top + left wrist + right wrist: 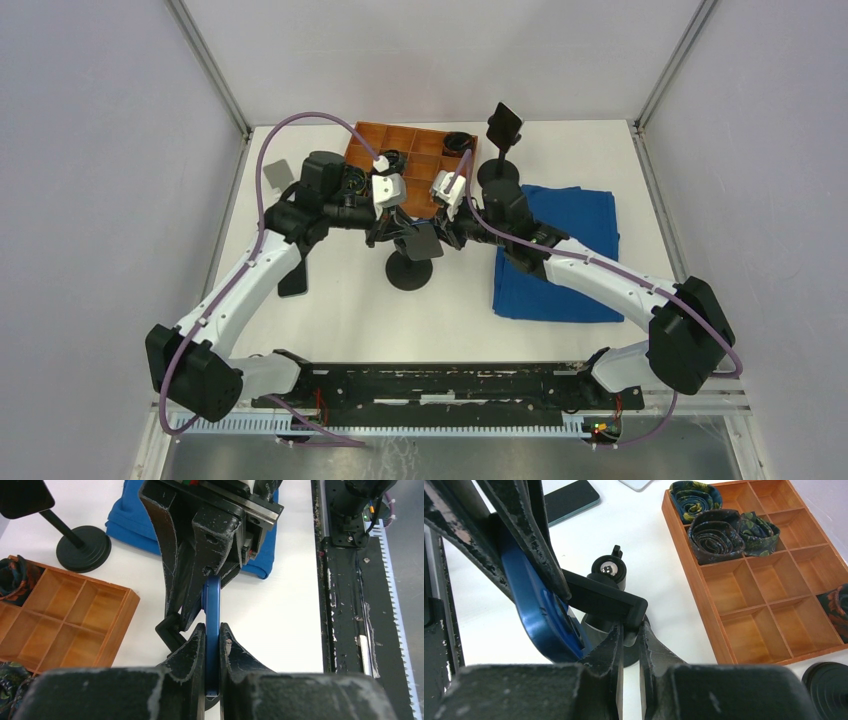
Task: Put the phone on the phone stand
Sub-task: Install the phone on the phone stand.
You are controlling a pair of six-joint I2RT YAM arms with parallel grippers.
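1. The left gripper [388,230] and right gripper [448,232] meet above the phone stand [408,272] at the middle of the table [330,320]
2. The left gripper's fingers [195,647] are clamped on the blue phone [212,605], which is held edge-up
3. The right gripper is pinched shut on the stand's black plate [599,597], and the phone touches it

The tabletop [340,320] carries a wooden tray [385,137] far and a blue cloth [570,260] right. A phone stand [408,275] sits at the centre, with a dark phone [571,500] to its left.
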